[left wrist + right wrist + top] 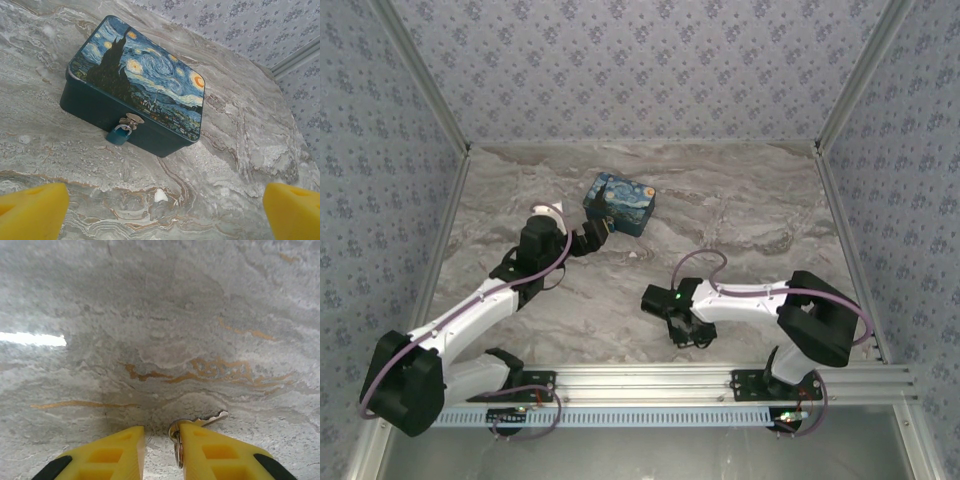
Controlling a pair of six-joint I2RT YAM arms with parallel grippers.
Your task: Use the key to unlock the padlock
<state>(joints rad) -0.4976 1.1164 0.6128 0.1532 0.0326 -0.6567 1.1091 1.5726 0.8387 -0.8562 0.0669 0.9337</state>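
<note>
Both arms are built of white link shells joined by bulky black joint housings. The left arm (470, 315) has a purple-grey cable (490, 294) running along its links. The right arm (750, 298) has a similar cable arching over its wrist and looping round its black shoulder block. A small green light (677, 296) glows on the right wrist housing. Each base stands on a black bracket (525, 385) bolted to a silver rail (650, 385) at the near desk edge. The left tool (162, 212) and right tool (161, 450) have bright yellow fingers (215, 455). The right pair shows moulded recesses and black outer patches.
</note>
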